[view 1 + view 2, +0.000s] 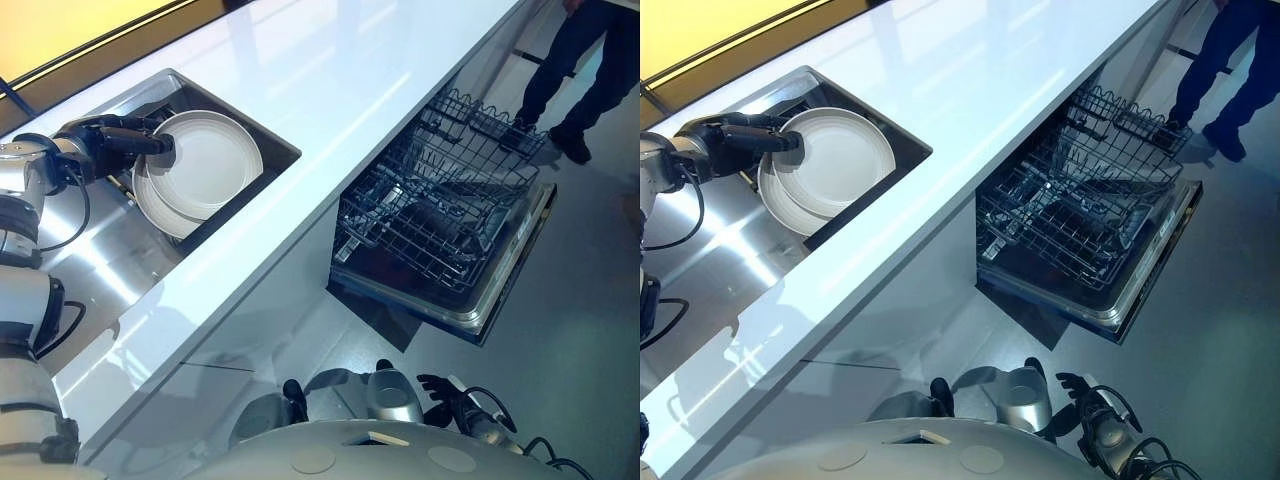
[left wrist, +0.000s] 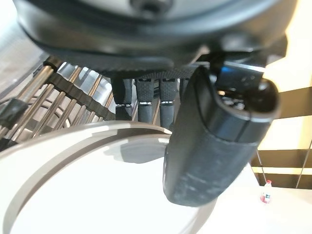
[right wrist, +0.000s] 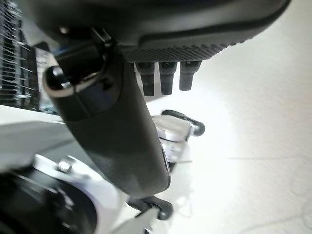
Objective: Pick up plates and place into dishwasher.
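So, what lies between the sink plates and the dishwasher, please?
Between plates and dishwasher, just bare white countertop, in the left eye view.

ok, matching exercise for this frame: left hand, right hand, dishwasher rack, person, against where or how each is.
1 left hand
2 right hand
3 dishwasher rack
4 person

a pulled out over the open door
b standing on the floor beyond the rack
c low over the floor, open, holding nothing
d pinching the rim of the top plate in the sink

Pairs: 1-d, 2-c, 3-a, 4-b
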### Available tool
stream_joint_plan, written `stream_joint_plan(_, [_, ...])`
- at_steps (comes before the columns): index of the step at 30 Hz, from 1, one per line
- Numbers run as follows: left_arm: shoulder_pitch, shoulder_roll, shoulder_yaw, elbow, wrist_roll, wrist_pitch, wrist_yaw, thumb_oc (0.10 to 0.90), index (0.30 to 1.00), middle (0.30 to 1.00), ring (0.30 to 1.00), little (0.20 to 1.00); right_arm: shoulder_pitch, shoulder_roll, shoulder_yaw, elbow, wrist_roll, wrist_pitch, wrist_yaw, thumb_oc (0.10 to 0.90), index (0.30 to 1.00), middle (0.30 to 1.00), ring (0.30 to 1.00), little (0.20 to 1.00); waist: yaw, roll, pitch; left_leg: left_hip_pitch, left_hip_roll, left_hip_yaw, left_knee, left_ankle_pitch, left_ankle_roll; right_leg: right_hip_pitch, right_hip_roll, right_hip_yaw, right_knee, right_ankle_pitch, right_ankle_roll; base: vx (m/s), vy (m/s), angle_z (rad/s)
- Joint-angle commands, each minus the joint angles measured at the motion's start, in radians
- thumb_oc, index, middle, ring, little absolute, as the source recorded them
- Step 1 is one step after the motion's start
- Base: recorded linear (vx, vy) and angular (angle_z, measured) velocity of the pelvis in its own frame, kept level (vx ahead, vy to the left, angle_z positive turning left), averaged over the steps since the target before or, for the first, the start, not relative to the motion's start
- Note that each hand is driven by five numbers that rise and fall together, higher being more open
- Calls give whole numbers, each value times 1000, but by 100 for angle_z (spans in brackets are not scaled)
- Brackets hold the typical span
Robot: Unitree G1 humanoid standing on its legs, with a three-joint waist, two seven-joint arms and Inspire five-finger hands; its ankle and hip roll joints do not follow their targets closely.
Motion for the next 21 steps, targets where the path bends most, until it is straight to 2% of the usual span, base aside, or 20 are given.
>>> stream_joint_plan(1, [-51,-34,38,-121,-84,-75,-91,100,300,300,300,200,-26,-95,-26,-139,51,-80,-55,800,900,900,900,900,-48,47,-17,55,-61,41,-125,-28,5,-67,117,-21,-104,7,29,-62,-6,5])
stream_joint_plan(3, [-41,-22,52,-149,-96,-90,-11,100,300,300,300,200,-28,-112,-28,-229,92,-68,-57,800,900,900,900,900,-49,46,-17,58,-60,41,-126,-29,3,-64,118,-20,-107,5,29,-57,-2,2])
stream_joint_plan(4, [-32,-15,66,-165,-73,-119,57,100,300,300,300,200,-25,-120,-33,-280,129,-76,-60,800,900,900,900,900,-51,45,-16,62,-61,39,-126,-30,4,-60,118,-20,-111,4,29,-70,9,-6])
stream_joint_plan(5, [-23,-2,89,-175,-67,-142,124,100,300,300,300,200,-26,-127,-41,-373,143,-54,-63,800,900,900,900,900,-55,43,-18,64,-61,42,-128,-30,3,-57,120,-20,-115,1,28,-101,7,-8])
stream_joint_plan(7, [-9,19,127,-180,29,-217,241,100,300,300,300,200,-24,-138,-48,-499,155,-44,-80,800,900,900,900,900,-60,40,-23,67,-60,48,-132,-30,1,-56,124,-16,-120,1,29,-97,1,-17])
stream_joint_plan(8, [-8,24,132,-181,38,-229,266,100,300,300,300,200,-24,-140,-48,-513,157,-55,-84,800,900,900,900,900,-60,38,-25,63,-60,52,-133,-25,-1,-60,124,-13,-123,7,28,-131,-18,-33])
stream_joint_plan(9, [19,44,163,-177,132,-316,352,100,300,300,300,200,-19,-154,-56,-614,168,-66,-98,800,900,900,900,900,-64,34,-30,67,-59,54,-145,-20,-2,-58,130,-10,-123,7,29,-137,-24,-30])
stream_joint_plan(11, [56,56,198,-190,175,-363,432,100,300,300,300,200,-18,-166,-70,-690,178,-79,-94,800,900,900,900,900,-64,32,-36,72,-56,57,-169,-9,-3,-61,138,-9,-117,11,30,-119,-24,-30])
stream_joint_plan(15, [102,49,226,-230,283,-384,543,100,300,300,300,200,-28,-192,-92,-761,195,-73,-62,800,900,900,900,900,-64,34,-50,90,-50,54,-232,22,-11,-59,153,-12,-107,11,28,-65,-38,-14])
stream_joint_plan(21, [128,26,220,-222,366,-390,640,100,300,300,300,200,-32,-189,-63,-778,189,-37,-36,800,900,900,900,900,-69,36,-58,106,-47,67,-235,17,-9,-55,153,-18,-106,-1,25,-17,-35,-1])
